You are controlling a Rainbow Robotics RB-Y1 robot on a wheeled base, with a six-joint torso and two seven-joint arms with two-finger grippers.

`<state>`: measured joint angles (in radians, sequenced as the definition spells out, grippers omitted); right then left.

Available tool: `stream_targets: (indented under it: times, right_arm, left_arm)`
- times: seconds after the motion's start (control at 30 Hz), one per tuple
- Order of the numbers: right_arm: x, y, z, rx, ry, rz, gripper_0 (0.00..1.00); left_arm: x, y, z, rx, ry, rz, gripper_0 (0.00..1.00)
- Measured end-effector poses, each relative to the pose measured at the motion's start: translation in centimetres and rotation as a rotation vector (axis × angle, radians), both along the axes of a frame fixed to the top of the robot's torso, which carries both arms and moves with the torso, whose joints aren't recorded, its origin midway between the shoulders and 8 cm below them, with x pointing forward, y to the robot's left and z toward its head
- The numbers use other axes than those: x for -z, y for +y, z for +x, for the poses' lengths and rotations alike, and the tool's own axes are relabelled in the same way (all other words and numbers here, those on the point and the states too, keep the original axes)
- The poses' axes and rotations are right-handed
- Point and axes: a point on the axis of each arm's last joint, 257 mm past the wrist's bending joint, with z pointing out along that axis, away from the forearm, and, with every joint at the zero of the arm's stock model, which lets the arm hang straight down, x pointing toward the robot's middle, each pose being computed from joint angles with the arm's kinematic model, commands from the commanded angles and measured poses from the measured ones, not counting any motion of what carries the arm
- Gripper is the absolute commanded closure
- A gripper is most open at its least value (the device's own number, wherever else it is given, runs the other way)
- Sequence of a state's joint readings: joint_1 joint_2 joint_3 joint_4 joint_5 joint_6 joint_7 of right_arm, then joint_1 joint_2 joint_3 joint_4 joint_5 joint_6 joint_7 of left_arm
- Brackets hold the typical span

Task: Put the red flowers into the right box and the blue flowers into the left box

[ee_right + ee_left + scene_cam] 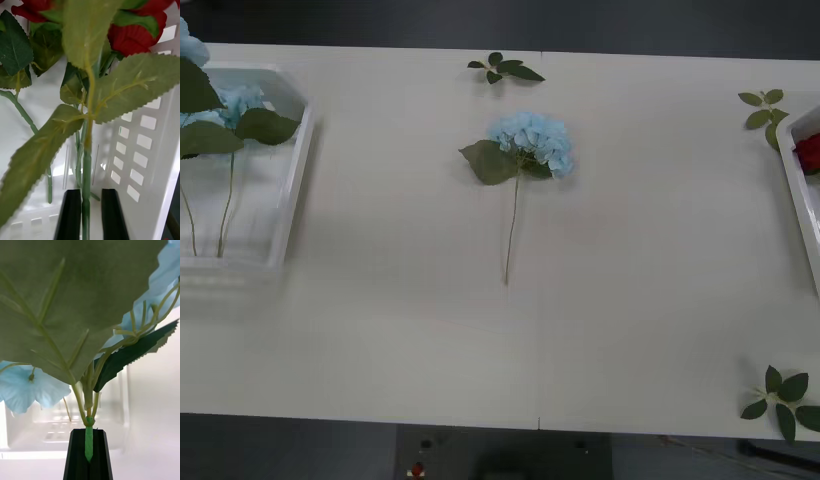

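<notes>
The left gripper point(89, 453) is clamping a blue flower point(22, 390) stem above the left box point(56, 431). The right gripper point(87, 213) is opening around a red flower point(131, 37) stem just beside the right box's point(150, 150) slotted wall.

A white table point(380, 330) carries two trays, one blue flower point(530, 142) and leaf sprigs.

Right claw point(87, 215) opening around a green stem, the red flowers point(135, 35) above, inside the right box point(150, 150)
</notes>
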<state>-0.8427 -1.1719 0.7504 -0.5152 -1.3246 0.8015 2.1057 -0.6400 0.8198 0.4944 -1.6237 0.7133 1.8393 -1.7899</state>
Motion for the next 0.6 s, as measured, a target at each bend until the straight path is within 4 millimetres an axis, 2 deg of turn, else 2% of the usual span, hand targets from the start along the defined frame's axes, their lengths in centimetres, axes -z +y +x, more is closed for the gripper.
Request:
stream_targets:
  times: [0.03, 0.1, 0.23, 0.33, 0.47, 0.6]
  right_arm:
    - [0.0, 0.0, 0.0, 0.0, 0.0, 0.0, 0.26]
    - [-0.1, 0.1, 0.1, -0.003, -0.004, 0.003, 0.18]
    - [-0.7, 0.6, 0.7, -0.02, -0.024, 0.019, 0.17]
    - [-0.9, 2.0, 0.8, -0.046, -0.003, 0.056, 0.17]
    - [-2.3, 5.2, 1.2, -0.115, 0.033, 0.117, 0.17]
    - [-5.3, 8.9, 0.8, -0.203, 0.087, 0.176, 0.17]
  left_arm:
    - [0.0, 0.6, 0.2, -0.007, -0.008, 0.0, 1.0]
    - [0.0, 1.7, 0.8, -0.03, -0.029, -0.005, 1.0]
    - [0.2, 3.7, 2.7, -0.078, -0.103, -0.02, 1.0]
    - [0.5, 5.3, 4.1, -0.115, -0.166, -0.025, 1.0]
    - [1.6, 7.1, 5.3, -0.157, -0.212, -0.027, 1.0]
    - [2.5, 8.6, 6.8, -0.188, -0.274, -0.013, 1.0]
